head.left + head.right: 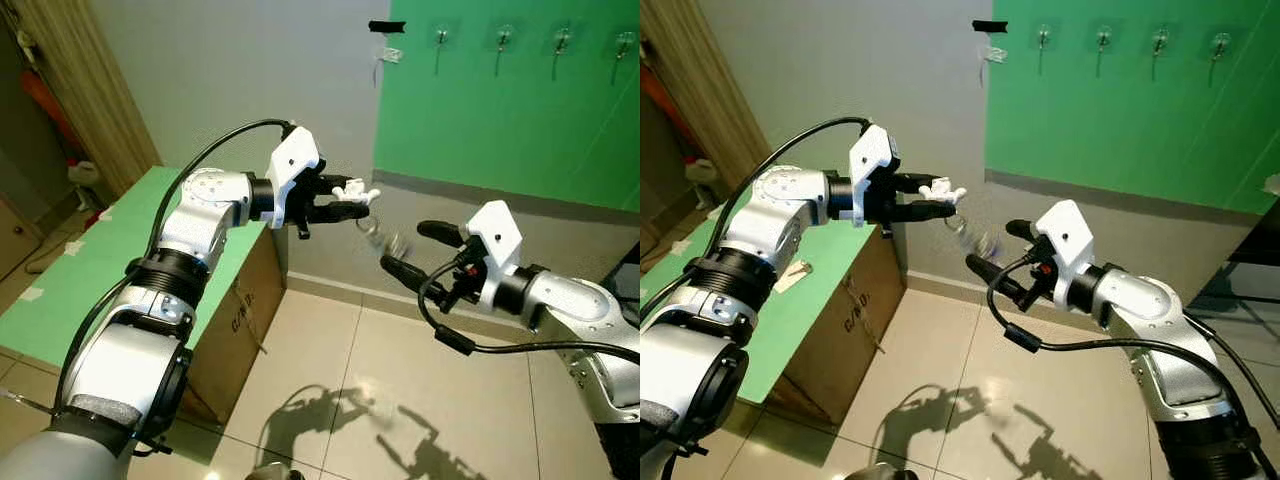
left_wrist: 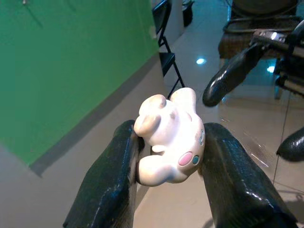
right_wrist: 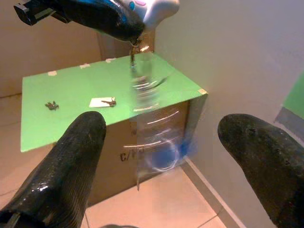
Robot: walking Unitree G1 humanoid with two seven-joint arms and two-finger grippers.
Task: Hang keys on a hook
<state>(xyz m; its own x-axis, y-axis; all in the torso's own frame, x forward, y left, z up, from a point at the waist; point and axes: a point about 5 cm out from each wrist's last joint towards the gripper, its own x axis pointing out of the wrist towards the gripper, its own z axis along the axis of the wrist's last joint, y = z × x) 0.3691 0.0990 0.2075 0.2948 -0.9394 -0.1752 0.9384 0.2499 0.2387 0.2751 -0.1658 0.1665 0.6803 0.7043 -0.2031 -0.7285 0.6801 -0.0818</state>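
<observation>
Head views: the left gripper clamps a white figurine keychain, with blurred keys dangling at its 5 o'clock. The right gripper gapes open nearby. Hooks line the green wall at 1 o'clock.

Left wrist: fingers pinch the figurine.

Right wrist: the keys swing, perhaps on a ring, in front of a green table.
</observation>
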